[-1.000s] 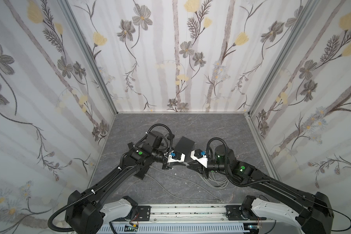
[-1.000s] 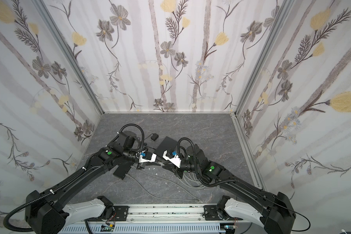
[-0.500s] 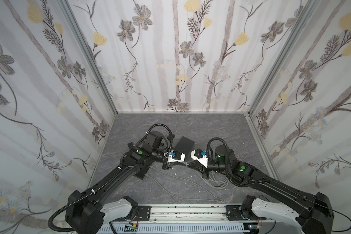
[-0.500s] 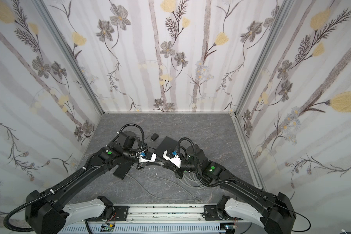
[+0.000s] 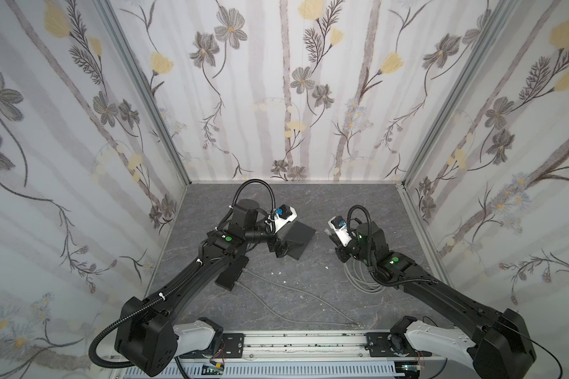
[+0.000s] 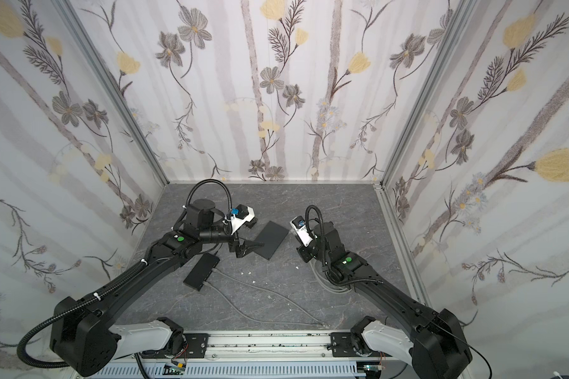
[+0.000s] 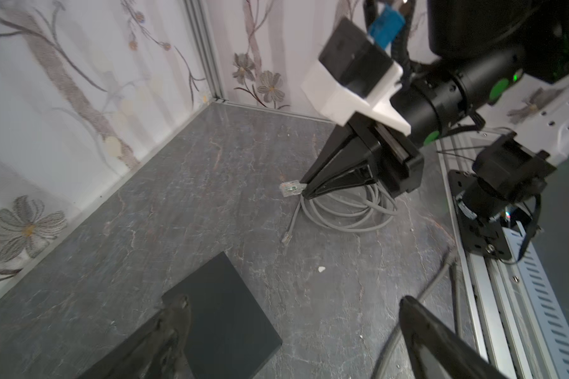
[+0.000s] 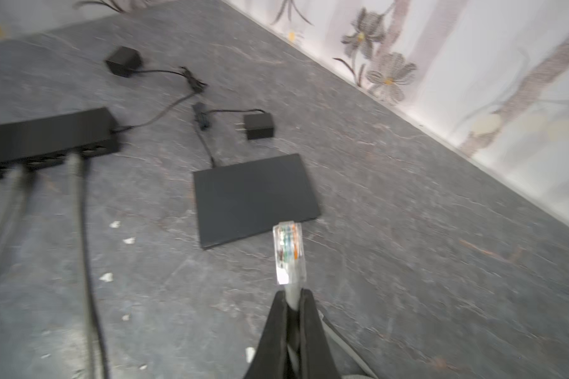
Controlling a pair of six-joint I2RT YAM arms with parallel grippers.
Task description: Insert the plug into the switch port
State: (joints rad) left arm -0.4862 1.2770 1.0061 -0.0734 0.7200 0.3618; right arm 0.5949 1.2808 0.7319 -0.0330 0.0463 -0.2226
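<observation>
right gripper [image 8: 291, 297] pinches the cable [image 8: 291, 288] behind the RJ45 plug [image 8: 289, 252], left gripper [image 7: 294, 300] is spread, switch [image 5: 298, 234] at the plug's 9 o'clock, nothing inserted yet

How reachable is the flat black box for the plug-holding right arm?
Probably yes: bare floor separates the plug in the right gripper from the flat black box; the open left gripper is at its opposite corner.

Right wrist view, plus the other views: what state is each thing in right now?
right gripper: shut on the cable behind the plug.
plug: in no port.
left gripper: open, empty, beside the flat box.
flat box: flat on the table.
long switch: two leads plugged in.
adapters: loose on the table.
</observation>
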